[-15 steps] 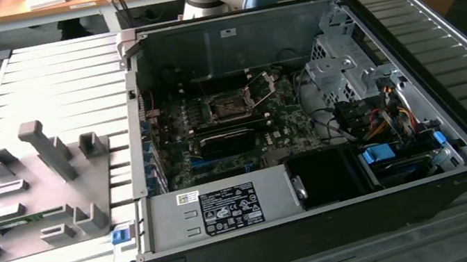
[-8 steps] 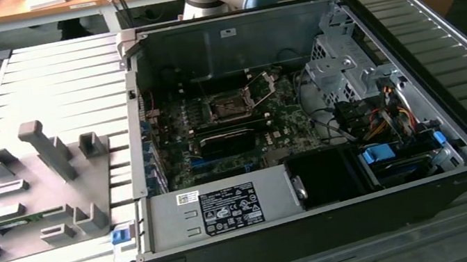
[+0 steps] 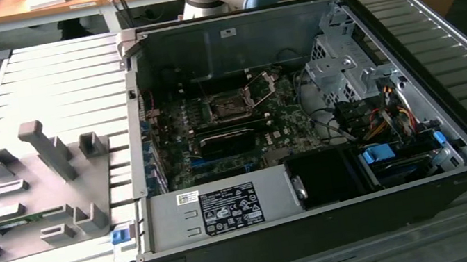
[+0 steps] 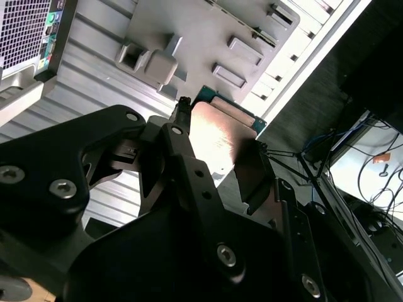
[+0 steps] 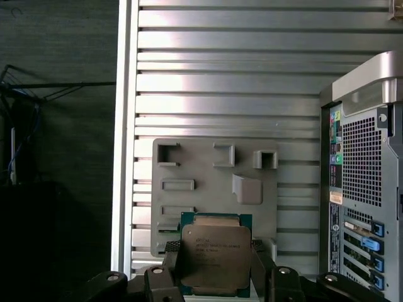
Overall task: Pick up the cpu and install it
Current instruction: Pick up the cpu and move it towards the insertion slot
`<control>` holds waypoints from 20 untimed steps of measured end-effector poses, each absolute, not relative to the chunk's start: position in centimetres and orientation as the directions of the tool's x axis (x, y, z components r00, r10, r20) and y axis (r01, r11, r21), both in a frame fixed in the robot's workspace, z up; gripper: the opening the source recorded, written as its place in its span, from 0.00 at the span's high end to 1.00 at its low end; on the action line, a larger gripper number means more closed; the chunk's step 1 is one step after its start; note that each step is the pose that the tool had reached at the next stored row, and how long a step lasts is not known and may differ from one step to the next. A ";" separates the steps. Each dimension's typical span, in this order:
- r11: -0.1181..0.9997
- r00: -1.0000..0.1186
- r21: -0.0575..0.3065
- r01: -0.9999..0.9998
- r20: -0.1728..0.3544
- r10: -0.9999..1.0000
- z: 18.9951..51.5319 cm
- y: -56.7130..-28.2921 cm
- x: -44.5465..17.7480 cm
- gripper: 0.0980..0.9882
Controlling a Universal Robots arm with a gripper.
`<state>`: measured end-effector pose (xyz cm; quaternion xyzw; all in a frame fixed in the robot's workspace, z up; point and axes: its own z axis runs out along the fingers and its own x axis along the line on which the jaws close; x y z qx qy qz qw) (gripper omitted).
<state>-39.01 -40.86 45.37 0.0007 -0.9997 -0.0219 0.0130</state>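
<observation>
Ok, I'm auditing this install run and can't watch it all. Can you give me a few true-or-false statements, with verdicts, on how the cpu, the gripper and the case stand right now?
1. The cpu is clamped between the fingers of the gripper. True.
2. The computer case is closed up. False: its side is open and the motherboard is exposed.
3. The grey tray lies on the slatted table, at the exterior view's left of the case. True.
4. The cpu is seated in the socket. False: the gripper holds it, and the first wrist view shows the grey tray behind it.
</observation>
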 end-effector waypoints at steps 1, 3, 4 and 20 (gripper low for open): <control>0.999 -1.000 0.044 -0.001 0.026 -0.002 45.4 -40.9 -39.0 0.52; 0.999 -1.000 0.044 -0.001 0.026 -0.002 45.4 -40.9 -38.8 0.52; 0.999 -1.000 0.044 -0.001 0.026 -0.002 45.4 -40.9 -38.8 0.52; 0.999 -1.000 0.044 -0.001 0.026 -0.002 45.4 -40.8 -36.9 0.52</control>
